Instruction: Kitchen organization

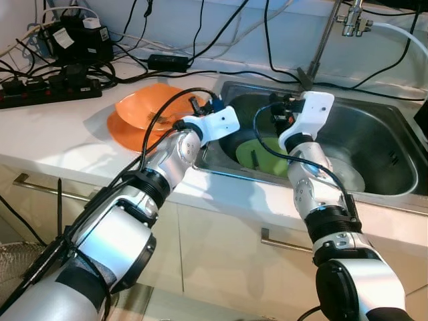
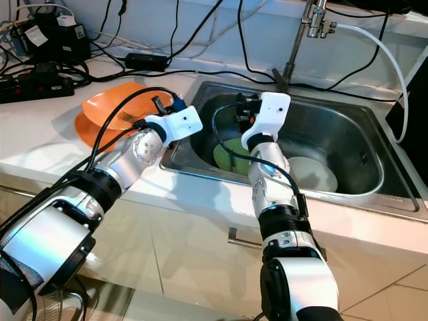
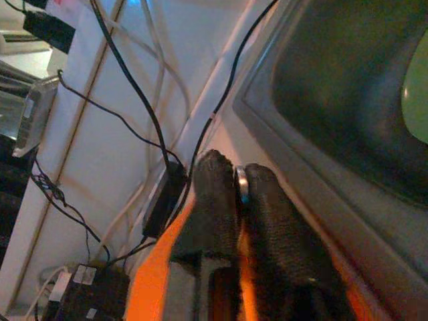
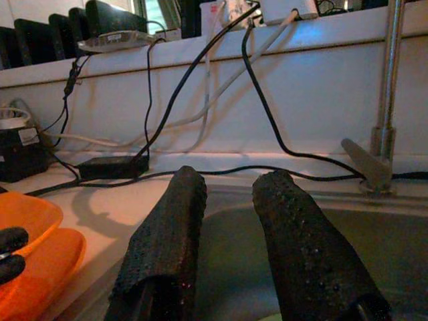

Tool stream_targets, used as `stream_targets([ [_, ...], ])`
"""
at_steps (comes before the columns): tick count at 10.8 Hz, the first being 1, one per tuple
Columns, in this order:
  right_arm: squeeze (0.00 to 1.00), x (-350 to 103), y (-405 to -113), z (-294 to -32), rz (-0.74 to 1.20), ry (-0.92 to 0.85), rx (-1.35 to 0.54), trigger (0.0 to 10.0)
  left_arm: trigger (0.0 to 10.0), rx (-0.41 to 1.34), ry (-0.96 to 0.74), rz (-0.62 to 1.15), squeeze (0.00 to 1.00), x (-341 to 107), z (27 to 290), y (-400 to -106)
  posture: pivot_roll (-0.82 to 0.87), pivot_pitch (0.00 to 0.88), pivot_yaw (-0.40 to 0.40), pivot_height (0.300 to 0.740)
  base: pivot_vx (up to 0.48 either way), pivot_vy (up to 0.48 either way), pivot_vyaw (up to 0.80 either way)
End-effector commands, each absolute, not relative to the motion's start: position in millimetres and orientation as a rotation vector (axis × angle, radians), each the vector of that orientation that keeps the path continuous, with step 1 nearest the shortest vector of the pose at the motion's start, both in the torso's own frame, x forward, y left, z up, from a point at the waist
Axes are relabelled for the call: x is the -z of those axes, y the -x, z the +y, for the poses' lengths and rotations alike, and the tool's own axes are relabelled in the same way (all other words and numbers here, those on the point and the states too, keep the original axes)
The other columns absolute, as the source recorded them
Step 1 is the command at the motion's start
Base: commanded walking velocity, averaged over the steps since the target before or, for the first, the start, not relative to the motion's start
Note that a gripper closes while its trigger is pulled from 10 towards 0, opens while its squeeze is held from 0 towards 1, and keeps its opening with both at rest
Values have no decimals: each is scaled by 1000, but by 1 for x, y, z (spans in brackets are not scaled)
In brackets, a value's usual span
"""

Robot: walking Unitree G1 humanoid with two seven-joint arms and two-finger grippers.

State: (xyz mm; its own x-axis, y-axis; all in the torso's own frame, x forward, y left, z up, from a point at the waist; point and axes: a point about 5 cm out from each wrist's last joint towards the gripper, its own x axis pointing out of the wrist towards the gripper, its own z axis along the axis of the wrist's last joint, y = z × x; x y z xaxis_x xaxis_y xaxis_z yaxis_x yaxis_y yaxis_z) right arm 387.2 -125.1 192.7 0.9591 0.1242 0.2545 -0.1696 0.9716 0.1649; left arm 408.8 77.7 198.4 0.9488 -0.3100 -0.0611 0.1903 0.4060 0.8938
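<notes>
Left hand (image 3: 237, 194) was clenched on a thin metal utensil, fork by the tines seen left of centre, held over the stacked orange plastic plates (image 1: 144, 114) on the white desk (image 1: 60, 134), probably to stack it there. Right hand (image 4: 227, 247) hung released, fingers apart, above the steel sink (image 1: 374, 134) at centre frame, likely going for the green plate (image 1: 264, 154) inside.

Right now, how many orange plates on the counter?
2. Both sit left of the sink, stacked: the upper orange plate tilted on the lower orange plate. The left gripper pinches something thin above them. More may be hidden underneath.
</notes>
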Motion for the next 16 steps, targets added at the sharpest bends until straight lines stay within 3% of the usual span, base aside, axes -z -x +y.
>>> stream_targets([
  [1, 0, -186, -386, -126, -223, -184, -145, 10000, 0, 310, -1109, -133, 0, -205, 75, -411, 192, 0, -17, 740, 0, 0, 0],
  [5, 0, -166, -381, -130, -178, -150, -125, 10000, 0, 309, -1087, -125, 0, -201, 78, -410, 195, 0, -19, 740, 0, 0, 0],
  [10, 0, -169, -367, -141, -309, -119, -57, 10000, 0, 307, -1069, -133, 0, -203, 79, -411, 193, 0, -16, 740, 0, 0, 0],
  [16, 0, -160, -349, -145, -309, -89, -54, 10000, 0, 316, -1069, -133, 0, -202, 79, -411, 182, 0, -7, 740, 0, 0, 0],
])
